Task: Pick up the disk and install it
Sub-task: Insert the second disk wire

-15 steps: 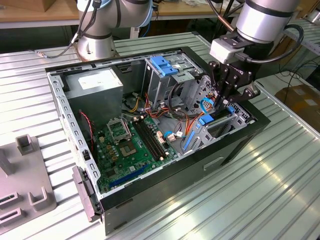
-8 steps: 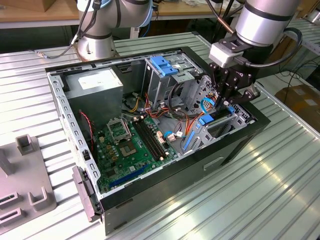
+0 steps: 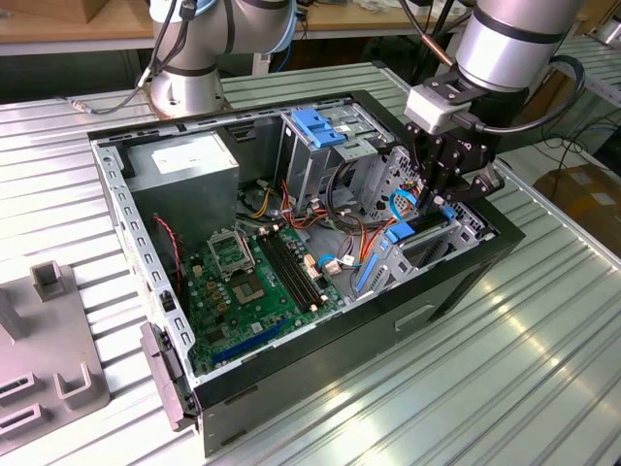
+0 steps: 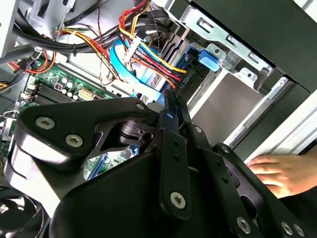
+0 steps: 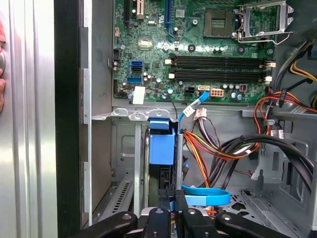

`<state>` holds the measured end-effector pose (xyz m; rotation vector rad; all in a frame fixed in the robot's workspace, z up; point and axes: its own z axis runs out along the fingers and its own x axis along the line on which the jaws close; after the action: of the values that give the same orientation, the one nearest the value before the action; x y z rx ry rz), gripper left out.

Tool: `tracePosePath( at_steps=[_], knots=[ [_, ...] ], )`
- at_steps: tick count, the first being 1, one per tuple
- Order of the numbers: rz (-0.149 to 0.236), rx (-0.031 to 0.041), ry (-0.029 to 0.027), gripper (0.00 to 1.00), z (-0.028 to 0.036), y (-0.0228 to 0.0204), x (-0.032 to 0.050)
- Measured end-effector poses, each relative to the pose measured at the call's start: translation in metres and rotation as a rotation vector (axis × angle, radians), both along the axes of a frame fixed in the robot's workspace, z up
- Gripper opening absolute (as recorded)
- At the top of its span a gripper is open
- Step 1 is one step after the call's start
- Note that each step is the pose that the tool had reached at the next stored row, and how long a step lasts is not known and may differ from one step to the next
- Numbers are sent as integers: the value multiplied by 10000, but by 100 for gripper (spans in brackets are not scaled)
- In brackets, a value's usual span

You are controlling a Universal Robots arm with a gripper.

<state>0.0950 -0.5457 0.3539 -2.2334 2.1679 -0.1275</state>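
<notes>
Exterior view, left to right: motherboard (image 3: 254,277) at centre-left of the open case (image 3: 466,282); gripper (image 3: 432,199) at right of centre, down over the drive bay; the disk (image 5: 162,146) sits edge-on in the bay, lower centre of the first wrist view, fingers pinched on it; risk: loose cables (image 5: 223,146) beside it snagging the blue rail, jamming insertion.

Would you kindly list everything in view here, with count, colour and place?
Computer case: one, black, open on the ribbed metal table.
Circuit board: one, green, on the case floor.
Power supply: one, grey, case's far corner.
Drive cage: one, metal with blue latch, standing inside.
Disk: one, blue-railed, on edge in the bay below the gripper.
Cables: many, mixed colours, beside the disk.
Hand: one, on the table beside the case.
Gripper: one, black, over the bay.
</notes>
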Motion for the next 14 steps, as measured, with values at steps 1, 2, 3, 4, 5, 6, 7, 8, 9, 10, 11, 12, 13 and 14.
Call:
tracePosePath(
  at_steps=[1, 2, 3, 4, 5, 6, 7, 8, 9, 10, 11, 12, 13, 14],
  knots=[
    [0, 5, -1, 16, 0, 0, 0],
    [0, 10, -1, 16, 0, 0, 0],
    [0, 15, -2, 16, 0, 0, 0],
    [0, 20, -3, 16, 0, 0, 0],
    [1, 28, -4, 16, 1, 0, 0],
    [1, 34, -5, 16, 0, 0, 0],
    [1, 40, -5, 16, 0, 0, 0],
    [1, 47, -7, 16, 0, 0, 0],
    [1, 53, -7, 16, 0, 0, 0],
    [2, 60, -8, 16, 0, 0, 0],
    [2, 64, -9, 16, 0, 0, 0],
    [2, 67, -9, 16, 0, -1, 0],
    [1, 71, -9, 16, 0, -2, 0],
    [1, 78, -9, 16, 0, -4, -1]
  ],
)
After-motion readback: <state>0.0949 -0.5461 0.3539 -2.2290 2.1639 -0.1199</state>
